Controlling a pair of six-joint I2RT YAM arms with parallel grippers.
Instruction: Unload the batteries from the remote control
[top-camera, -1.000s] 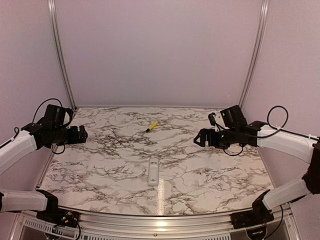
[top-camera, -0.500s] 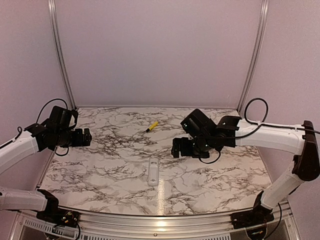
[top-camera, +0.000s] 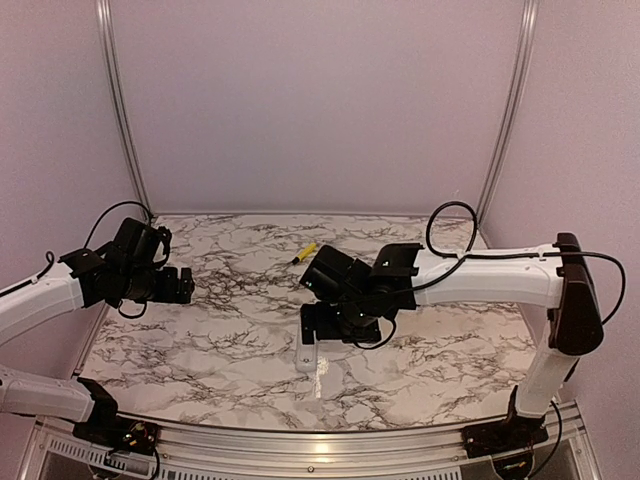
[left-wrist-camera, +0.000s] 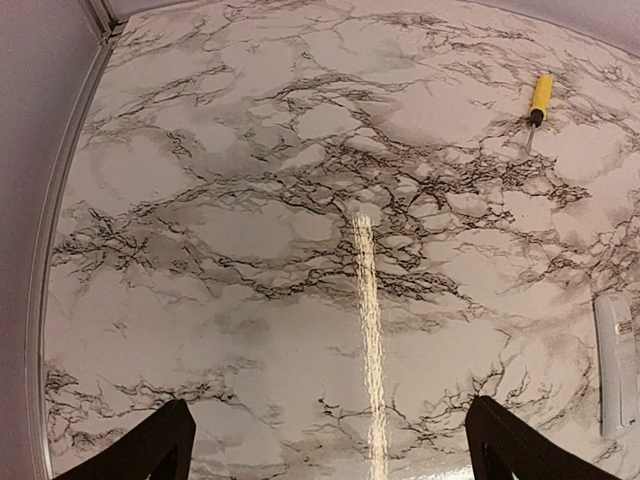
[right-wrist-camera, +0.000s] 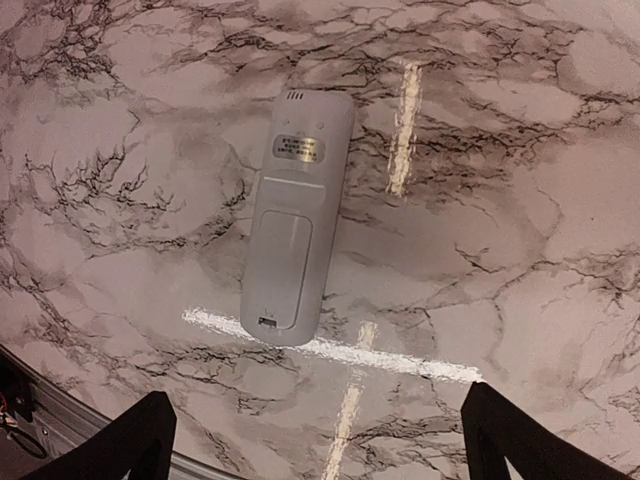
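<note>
The white remote control (right-wrist-camera: 295, 215) lies flat on the marble table with its back face up and the battery cover shut. It also shows in the top view (top-camera: 306, 355) and at the right edge of the left wrist view (left-wrist-camera: 615, 365). The batteries are hidden. My right gripper (right-wrist-camera: 320, 440) is open and empty, hovering well above the remote, with its fingertips (right-wrist-camera: 510, 430) wide apart; the top view shows it (top-camera: 324, 324) over the remote's far end. My left gripper (left-wrist-camera: 330, 460) is open and empty, raised over the left side of the table (top-camera: 180, 285).
A yellow-handled screwdriver (top-camera: 304, 252) lies at the back middle of the table, also in the left wrist view (left-wrist-camera: 540, 98). Pale walls and metal corner posts (top-camera: 118, 110) enclose the table. The table's metal front rail (top-camera: 300, 432) runs close to the remote's near end.
My right arm has swung far left and down, from the right side of the table to above the remote. My left gripper has moved a little right and lower.
</note>
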